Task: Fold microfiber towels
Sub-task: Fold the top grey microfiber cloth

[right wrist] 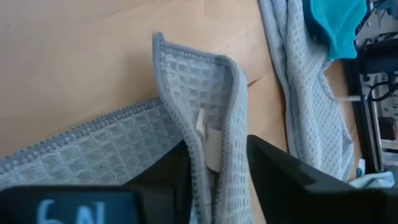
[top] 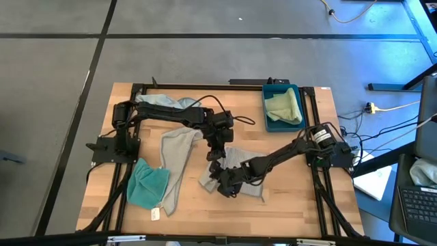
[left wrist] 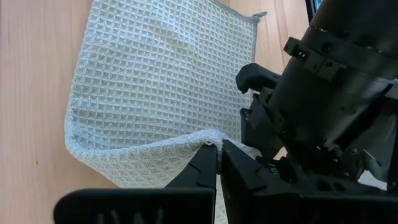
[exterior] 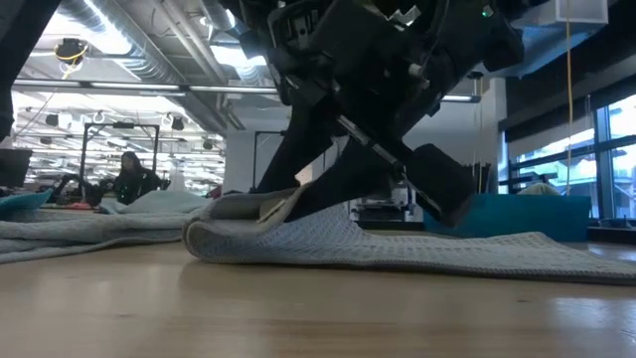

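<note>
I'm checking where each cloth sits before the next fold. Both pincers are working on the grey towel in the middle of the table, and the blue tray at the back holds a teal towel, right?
Not quite: the blue tray holds a pale green towel, as the high view shows. The teal towel lies on the table by the left arm. The rest stands: the left pincer and right pincer both work on the grey towel.

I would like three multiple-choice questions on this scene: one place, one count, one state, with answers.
1. Where is the pale green towel?
A) on the floor
B) in the blue tray
C) over an arm

2. How many teal towels lie on the table?
A) one
B) two
C) three

3. The jaws of the left gripper are:
A) wide open
B) shut on the tray
C) shut on the edge of the grey towel

Answers: B, it lies inside the tray; A, only one shows; C, they pinch the edge.
</note>
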`<state>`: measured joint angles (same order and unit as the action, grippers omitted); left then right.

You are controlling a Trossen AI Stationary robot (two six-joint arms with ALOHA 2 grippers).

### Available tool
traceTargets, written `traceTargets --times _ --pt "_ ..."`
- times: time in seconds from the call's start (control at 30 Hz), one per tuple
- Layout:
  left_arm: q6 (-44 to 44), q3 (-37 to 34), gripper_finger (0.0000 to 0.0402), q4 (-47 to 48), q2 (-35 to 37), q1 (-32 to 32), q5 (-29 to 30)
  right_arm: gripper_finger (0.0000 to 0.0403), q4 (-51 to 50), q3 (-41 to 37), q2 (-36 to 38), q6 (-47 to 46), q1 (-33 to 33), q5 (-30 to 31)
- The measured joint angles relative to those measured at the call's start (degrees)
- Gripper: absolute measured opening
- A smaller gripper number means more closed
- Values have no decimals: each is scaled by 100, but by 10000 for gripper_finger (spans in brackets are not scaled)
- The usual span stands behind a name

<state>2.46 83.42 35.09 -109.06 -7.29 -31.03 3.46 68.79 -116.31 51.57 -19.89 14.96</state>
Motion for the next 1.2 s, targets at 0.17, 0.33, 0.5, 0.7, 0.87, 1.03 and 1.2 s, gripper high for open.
traceTargets --times 0.17,0.33,0.5,0.7,0.87,1.03,1.2 --pt "0 0 3 -4 0 0 0 98 50 0 0 0 30 -118" --pt "-4 0 2 -4 0 -2 2 60 72 0 0 8 30 -156" --pt "-34 0 1 -4 0 -7 4 15 69 0 0 100 22 277" --pt "-15 0 2 -4 0 -44 -7 16 -146 2 35 159 -130 1149" --pt "-2 191 3 3 -7 -101 -145 8 -566 2 269 120 -336 1555" --pt "-2 658 1 -63 -5 -92 -110 12 -1247 4 646 -301 -492 1846" --pt "41 872 1 -505 -4 -5 137 10 -2538 7 983 -1222 -650 1782"
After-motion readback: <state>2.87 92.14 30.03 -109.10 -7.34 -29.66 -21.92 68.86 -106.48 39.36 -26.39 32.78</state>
